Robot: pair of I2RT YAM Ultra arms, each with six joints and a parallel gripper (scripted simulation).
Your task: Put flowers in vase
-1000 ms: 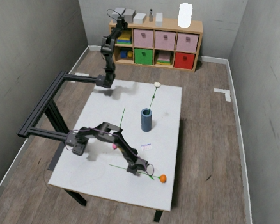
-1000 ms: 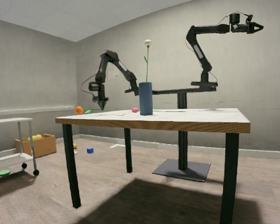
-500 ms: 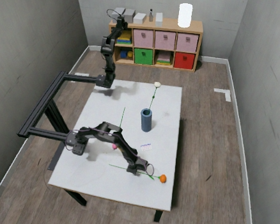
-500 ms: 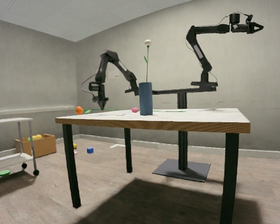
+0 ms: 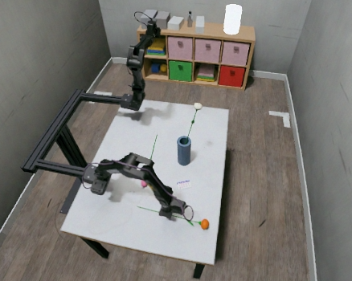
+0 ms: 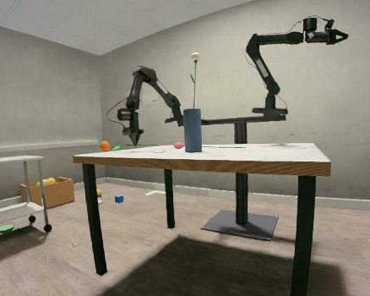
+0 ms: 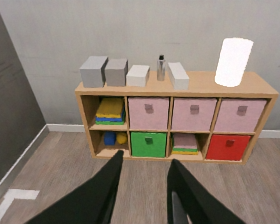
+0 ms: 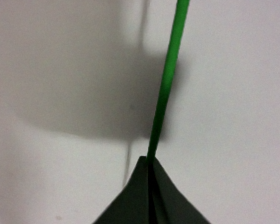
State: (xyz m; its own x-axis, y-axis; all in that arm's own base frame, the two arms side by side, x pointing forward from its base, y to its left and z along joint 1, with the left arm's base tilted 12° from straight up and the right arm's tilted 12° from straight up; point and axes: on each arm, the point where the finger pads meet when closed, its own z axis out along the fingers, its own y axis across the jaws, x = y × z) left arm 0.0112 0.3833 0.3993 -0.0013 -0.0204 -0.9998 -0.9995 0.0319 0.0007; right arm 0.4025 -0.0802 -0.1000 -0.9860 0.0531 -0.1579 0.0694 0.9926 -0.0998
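Pale bench [image 5: 206, 249] [image 6: 225, 166]. Right claw [image 5: 165, 217] [image 6: 135, 145] [image 8: 150, 159] pinches the orange flower [image 5: 205, 224] [image 6: 105, 146] [image 8: 167, 82] mid-stem, at six o'clock from the vase [image 5: 184, 154] [image 6: 193, 131] in the top view; left claw [image 5: 151, 25] [image 6: 347, 37] [image 7: 146, 157], partly spread, empty. Likely light, its slender stem may kink; mid-stem hold suits, sparing the bloom.

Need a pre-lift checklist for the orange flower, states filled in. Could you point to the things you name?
1. Right gripper [image 5: 165, 217] [image 6: 135, 145] [image 8: 150, 161] shut on the orange flower's stem [image 8: 166, 87]: ok
2. Orange bloom [image 5: 205, 224] [image 6: 105, 145] free of other flowers: ok
3. Vase [image 5: 184, 154] [image 6: 193, 131] upright: ok
4. White flower [image 5: 198, 106] [image 6: 195, 56] in vase, stem down: ok
5. Left gripper [image 6: 340, 36] [image 7: 146, 157] away from vase: ok
6. Pink flower [image 5: 144, 183] [image 6: 178, 145] in vase: not ok, lying on the table
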